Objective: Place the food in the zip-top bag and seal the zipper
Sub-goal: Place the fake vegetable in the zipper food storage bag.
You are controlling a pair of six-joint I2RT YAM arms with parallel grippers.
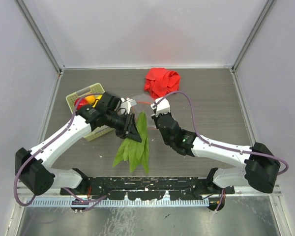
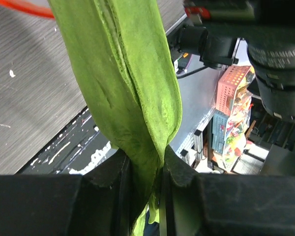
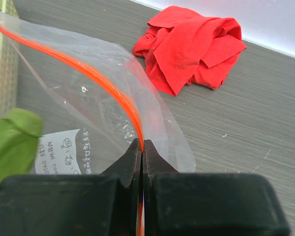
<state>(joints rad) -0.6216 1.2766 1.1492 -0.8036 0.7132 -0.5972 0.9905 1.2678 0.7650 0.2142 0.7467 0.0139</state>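
A bunch of long green pods (image 1: 134, 145) hangs from my left gripper (image 1: 132, 131), which is shut around its middle. In the left wrist view the green pods (image 2: 128, 78) run up from between the fingers of the left gripper (image 2: 145, 161). The clear zip-top bag (image 1: 139, 101) lies just beyond, between the two grippers. My right gripper (image 1: 157, 105) is shut on the bag's red-orange zipper (image 3: 101, 81), pinching it at the right gripper's tips (image 3: 141, 144). The bag (image 3: 83, 105) bulges open to the left, with a green pod tip (image 3: 12, 142) beside it. More food (image 1: 87, 101) sits in the basket.
A pale yellow slotted basket (image 1: 77, 94) stands at the left behind my left arm. A crumpled red cloth (image 1: 161, 81) lies at the back, also in the right wrist view (image 3: 191, 46), just beyond the bag. Walls enclose the table on three sides.
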